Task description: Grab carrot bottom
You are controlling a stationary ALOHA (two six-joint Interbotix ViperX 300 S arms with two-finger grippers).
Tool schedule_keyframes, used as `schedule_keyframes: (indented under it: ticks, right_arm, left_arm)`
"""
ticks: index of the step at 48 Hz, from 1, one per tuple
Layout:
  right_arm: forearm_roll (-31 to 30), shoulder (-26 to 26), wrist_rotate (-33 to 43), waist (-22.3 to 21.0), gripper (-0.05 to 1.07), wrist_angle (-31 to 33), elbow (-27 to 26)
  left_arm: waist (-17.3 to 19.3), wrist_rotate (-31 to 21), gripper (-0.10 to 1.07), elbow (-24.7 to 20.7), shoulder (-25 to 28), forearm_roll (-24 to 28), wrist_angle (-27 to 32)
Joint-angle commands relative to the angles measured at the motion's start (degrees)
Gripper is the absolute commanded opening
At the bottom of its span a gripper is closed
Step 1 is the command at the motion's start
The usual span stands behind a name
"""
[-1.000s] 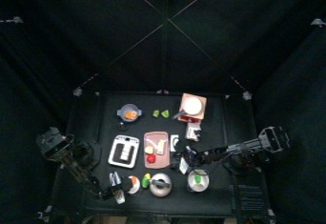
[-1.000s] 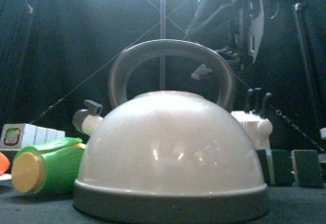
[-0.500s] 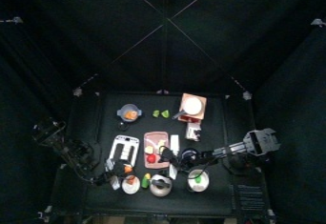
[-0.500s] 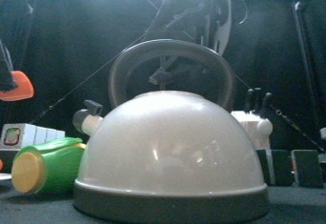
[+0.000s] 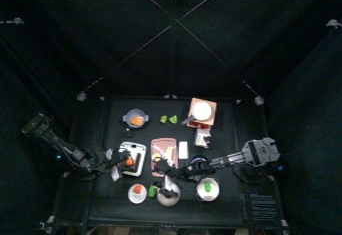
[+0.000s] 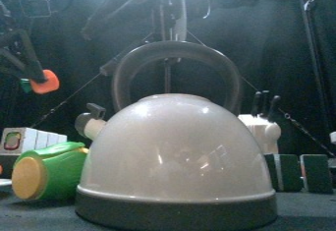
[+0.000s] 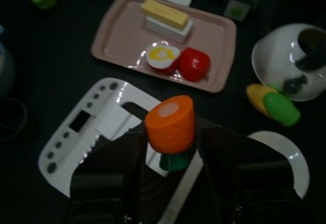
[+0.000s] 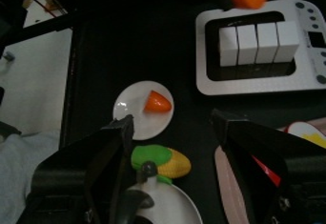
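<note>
The carrot [image 7: 170, 125] is gripped in the left hand [image 7: 173, 157], pinched between the two jaws with its orange body sticking out and a bit of green at its base, seemingly its stem end. It hangs clear of the bench [image 5: 100, 129], above the white toy hob, and shows in the front view [image 6: 45, 82] held high at the left. In the top view it sits over the hob [image 5: 130, 159]. Near it lies the pink tray [image 7: 132, 45], carrying a yellow block [image 7: 166, 16], an egg half [image 7: 159, 55] and a red piece [image 7: 193, 63]. The white kettle [image 6: 176, 154] fills the front of the bench, with a green and yellow toy [image 6: 46, 170] beside it. The right hand [image 8: 177, 123] hovers with jaws spread apart and empty above the pink tray.
</note>
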Motion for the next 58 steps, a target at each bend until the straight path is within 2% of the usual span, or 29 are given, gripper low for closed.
schedule_keyframes:
  ticks: [1,11,18,25,33,45,58]
  right_arm:
    - [-0.44,1.32,-0.09,0.09,0.96,-0.18,-4.92]
    - [-3.08,4.48,-0.18,0.18,0.96,-0.18,-8.88]
    - [-6.77,6.77,-0.44,0.26,0.96,-0.18,-10.55]
    - [-11.34,10.2,-0.44,0.26,0.96,-0.18,-12.57]
    - [-13.71,13.62,-0.44,1.23,0.96,-0.18,-15.03]
    - [-14.59,17.4,-0.44,1.76,0.96,-0.18,-16.87]
    - [-14.68,19.34,-0.44,2.81,0.96,-0.18,-17.93]
  left_arm:
    - [3.43,3.69,0.62,0.18,-2.46,0.0,-2.46]
    - [6.59,12.04,0.62,2.37,-2.72,-1.58,-12.04]
    - [7.21,14.59,0.62,3.08,-2.72,-2.55,-13.54]
    - [7.82,15.12,0.62,4.48,-2.72,-3.6,-13.54]
    - [7.82,15.12,0.62,4.48,-2.72,-3.69,-13.54]
    - [7.91,15.12,0.62,4.48,-2.72,-3.6,-13.54]
    - [8.44,15.12,0.62,4.48,-2.72,-2.72,-13.62]
